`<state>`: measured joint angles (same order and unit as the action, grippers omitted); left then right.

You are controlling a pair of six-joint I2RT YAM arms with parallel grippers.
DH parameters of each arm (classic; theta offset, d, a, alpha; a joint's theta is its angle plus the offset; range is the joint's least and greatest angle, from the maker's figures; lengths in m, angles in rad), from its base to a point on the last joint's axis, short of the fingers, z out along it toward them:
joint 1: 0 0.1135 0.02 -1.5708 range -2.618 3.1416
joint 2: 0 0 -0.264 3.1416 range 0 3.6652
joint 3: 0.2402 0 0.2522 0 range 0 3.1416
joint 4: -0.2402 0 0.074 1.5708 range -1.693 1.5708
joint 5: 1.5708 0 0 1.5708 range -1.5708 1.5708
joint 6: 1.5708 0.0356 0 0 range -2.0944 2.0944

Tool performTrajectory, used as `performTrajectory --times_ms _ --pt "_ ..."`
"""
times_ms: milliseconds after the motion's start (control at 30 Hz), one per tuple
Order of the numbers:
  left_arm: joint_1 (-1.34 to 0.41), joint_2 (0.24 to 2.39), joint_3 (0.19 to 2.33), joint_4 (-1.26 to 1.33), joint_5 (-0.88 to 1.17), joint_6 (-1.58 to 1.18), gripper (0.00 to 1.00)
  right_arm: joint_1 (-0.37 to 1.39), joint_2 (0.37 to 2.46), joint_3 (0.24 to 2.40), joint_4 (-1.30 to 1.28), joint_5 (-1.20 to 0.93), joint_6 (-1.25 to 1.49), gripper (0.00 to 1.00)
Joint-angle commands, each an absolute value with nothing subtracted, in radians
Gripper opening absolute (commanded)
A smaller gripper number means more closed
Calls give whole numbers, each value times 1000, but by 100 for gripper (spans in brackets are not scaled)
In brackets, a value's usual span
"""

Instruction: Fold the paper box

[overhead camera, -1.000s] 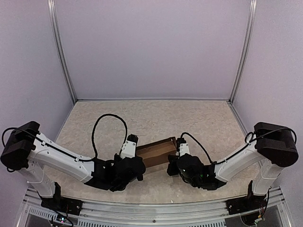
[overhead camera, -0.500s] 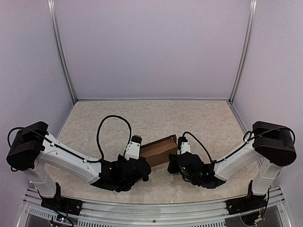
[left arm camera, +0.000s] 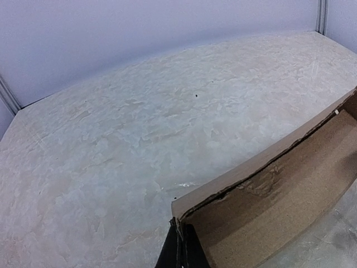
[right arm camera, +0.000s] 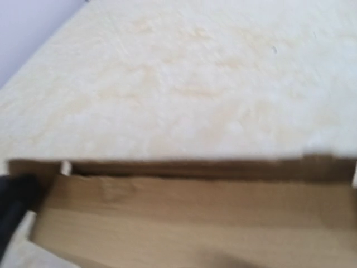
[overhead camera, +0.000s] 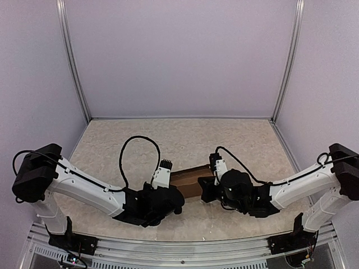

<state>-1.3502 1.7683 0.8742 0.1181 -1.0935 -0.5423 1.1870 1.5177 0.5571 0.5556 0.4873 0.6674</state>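
The paper box [overhead camera: 189, 180] is a brown cardboard oblong lying on the table between my two grippers, open side up. My left gripper [overhead camera: 175, 197] is at its near left end. In the left wrist view the black fingers [left arm camera: 181, 248] are pinched shut on the corner of the box wall [left arm camera: 268, 206]. My right gripper [overhead camera: 206, 190] presses against the box's right end. The right wrist view is blurred: the box interior [right arm camera: 195, 212] fills the lower half, my own fingers do not show, and a dark finger [right arm camera: 14, 201] shows at the left end.
The beige speckled table [overhead camera: 185, 140] runs back to the purple rear wall, with metal frame posts [overhead camera: 76, 67] at both back corners. A black cable [overhead camera: 134, 148] loops above the left arm. The aluminium rail [overhead camera: 179, 244] lines the near edge.
The left gripper has moved slightly right along the box, and the right one has risen. The box has shifted slightly and shows less between them.
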Motion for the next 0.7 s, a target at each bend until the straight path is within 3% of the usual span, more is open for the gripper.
performTrajectory --times_ms 0,333,667 --pt "-1362 1804 877 42 -1050 -550 0 1166 1432 623 443 460 550 0" --pt "-1370 1823 901 18 -1066 -548 0 1073 1556 896 272 374 460 0" --pt "-1391 1836 919 3 -1101 -549 0 1071 1643 855 319 386 505 0"
